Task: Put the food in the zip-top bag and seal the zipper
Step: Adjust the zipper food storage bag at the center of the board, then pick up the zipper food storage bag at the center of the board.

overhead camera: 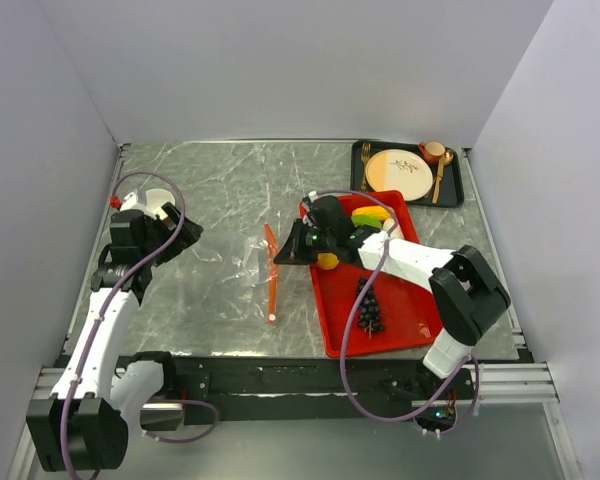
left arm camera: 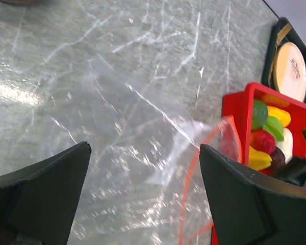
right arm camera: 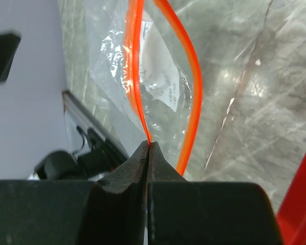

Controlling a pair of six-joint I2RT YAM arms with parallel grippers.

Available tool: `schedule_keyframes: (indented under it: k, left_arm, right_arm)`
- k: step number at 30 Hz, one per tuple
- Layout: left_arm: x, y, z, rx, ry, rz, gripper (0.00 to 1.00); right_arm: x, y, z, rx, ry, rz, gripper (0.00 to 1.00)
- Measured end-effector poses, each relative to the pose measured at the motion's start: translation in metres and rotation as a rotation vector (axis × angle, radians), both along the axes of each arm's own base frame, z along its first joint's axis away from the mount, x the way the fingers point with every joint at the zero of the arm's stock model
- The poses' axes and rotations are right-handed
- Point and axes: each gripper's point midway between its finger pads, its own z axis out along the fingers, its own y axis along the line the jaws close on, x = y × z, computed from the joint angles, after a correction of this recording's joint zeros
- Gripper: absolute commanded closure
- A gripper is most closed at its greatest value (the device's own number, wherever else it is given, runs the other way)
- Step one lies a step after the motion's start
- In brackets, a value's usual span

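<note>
The clear zip-top bag (overhead camera: 252, 265) lies on the table left of the red tray (overhead camera: 400, 335); its mouth stands open. My right gripper (overhead camera: 283, 256) is shut on one side of the orange-red zipper (right arm camera: 135, 71) and holds that lip up; the other lip (right arm camera: 191, 102) curves away. The food sits in the tray: yellow, green and red pieces (overhead camera: 372, 217) at the far end, dark grapes (overhead camera: 370, 312) nearer. In the left wrist view the bag (left arm camera: 143, 132) and the fruits (left arm camera: 268, 138) show. My left gripper (overhead camera: 187, 236) is open and empty at the left.
A black tray (overhead camera: 458, 192) at the back right holds a cream plate (overhead camera: 400, 173), gold cutlery and a small red cup (overhead camera: 432, 150). A white bowl stands behind the left gripper. Grey walls close in the left, back and right.
</note>
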Motion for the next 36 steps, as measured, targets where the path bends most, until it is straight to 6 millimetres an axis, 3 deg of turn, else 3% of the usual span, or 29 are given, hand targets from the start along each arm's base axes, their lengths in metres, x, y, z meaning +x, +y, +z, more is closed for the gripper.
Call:
schedule_keyframes:
  k: [3, 9, 14, 18, 21, 22, 24, 25, 27, 30, 33, 36]
  left_arm:
    - [-0.007, -0.004, 0.003, -0.010, -0.002, -0.018, 0.02]
    - [-0.013, -0.010, 0.008, -0.023, -0.010, -0.041, 0.01]
    - [-0.019, -0.014, 0.004, -0.041, 0.015, -0.061, 0.01]
    - [-0.026, -0.016, 0.010, -0.049, 0.002, -0.068, 0.01]
    - [-0.029, -0.018, 0.015, -0.059, -0.012, -0.076, 0.01]
    - [-0.030, -0.020, 0.015, -0.064, -0.011, -0.082, 0.01]
    - [-0.033, -0.024, 0.013, -0.068, 0.001, -0.099, 0.01]
    - [-0.035, -0.028, 0.011, -0.073, 0.014, -0.108, 0.01]
    - [-0.039, -0.035, 0.008, -0.077, 0.037, -0.131, 0.01]
    - [-0.044, -0.046, 0.007, -0.080, 0.050, -0.163, 0.01]
    - [-0.049, -0.060, 0.005, -0.076, 0.062, -0.198, 0.01]
    - [-0.054, -0.081, 0.007, -0.061, 0.086, -0.250, 0.01]
  right_arm:
    - [0.003, 0.013, -0.001, -0.006, 0.008, -0.028, 0.97]
    - [-0.014, 0.041, 0.010, 0.026, 0.009, -0.006, 0.96]
    - [-0.017, 0.051, 0.013, 0.037, 0.007, 0.027, 0.92]
    - [-0.019, 0.054, 0.014, 0.038, -0.002, 0.073, 0.81]
    - [-0.023, 0.055, 0.014, 0.037, -0.009, 0.098, 0.62]
    - [-0.024, 0.054, 0.014, 0.032, -0.013, 0.105, 0.46]
    - [-0.027, 0.051, 0.012, 0.009, -0.024, 0.115, 0.32]
    - [-0.028, 0.048, 0.013, -0.005, -0.035, 0.119, 0.20]
    - [-0.028, 0.038, 0.018, -0.046, -0.073, 0.113, 0.10]
    - [-0.025, 0.020, 0.042, -0.079, -0.159, 0.077, 0.08]
    - [-0.018, -0.001, 0.079, -0.073, -0.265, 0.009, 0.07]
    - [-0.009, -0.029, 0.100, -0.072, -0.324, -0.079, 0.07]
